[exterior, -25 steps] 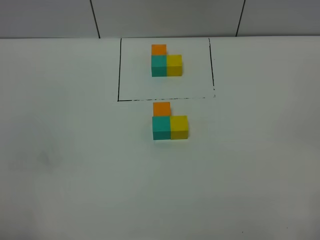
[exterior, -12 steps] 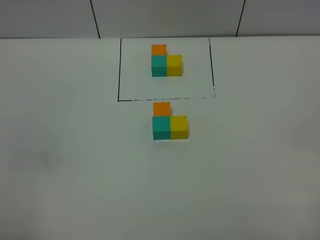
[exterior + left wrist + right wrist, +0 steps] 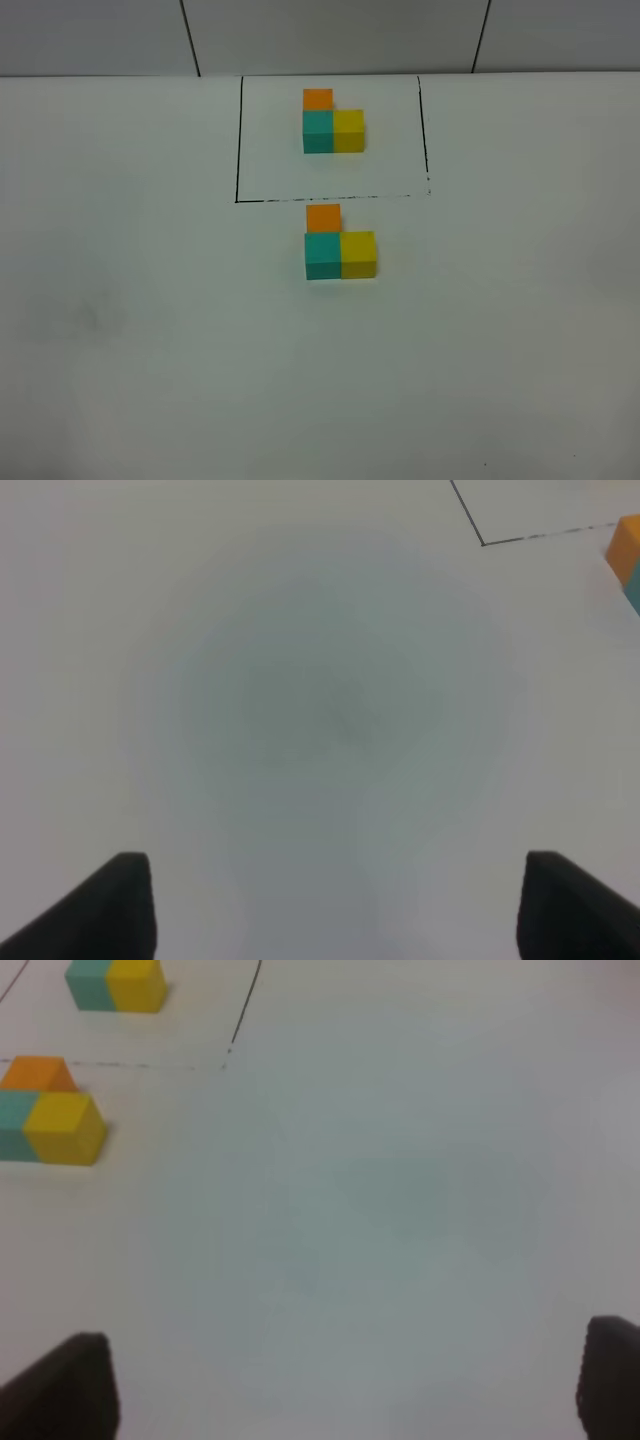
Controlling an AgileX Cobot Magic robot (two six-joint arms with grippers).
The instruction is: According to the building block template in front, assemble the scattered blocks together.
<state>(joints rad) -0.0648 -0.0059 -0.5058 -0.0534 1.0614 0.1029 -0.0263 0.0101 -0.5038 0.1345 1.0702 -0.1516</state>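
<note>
Both my fingers (image 3: 335, 905) (image 3: 345, 1380) are spread wide, empty; any careless pass could knock the joined blocks (image 3: 340, 245) apart.

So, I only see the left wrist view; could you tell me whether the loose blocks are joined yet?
Observer: Yes; the orange cube, teal cube and yellow cube touch in an L, just outside the black rectangle.
Operator: Does it match the template?
Observer: Yes; the template likewise shows orange behind teal, with yellow to the right of teal in the high view.
Operator: And the right gripper?
Observer: The right gripper is open and empty over the table, apart from the cubes.
</note>
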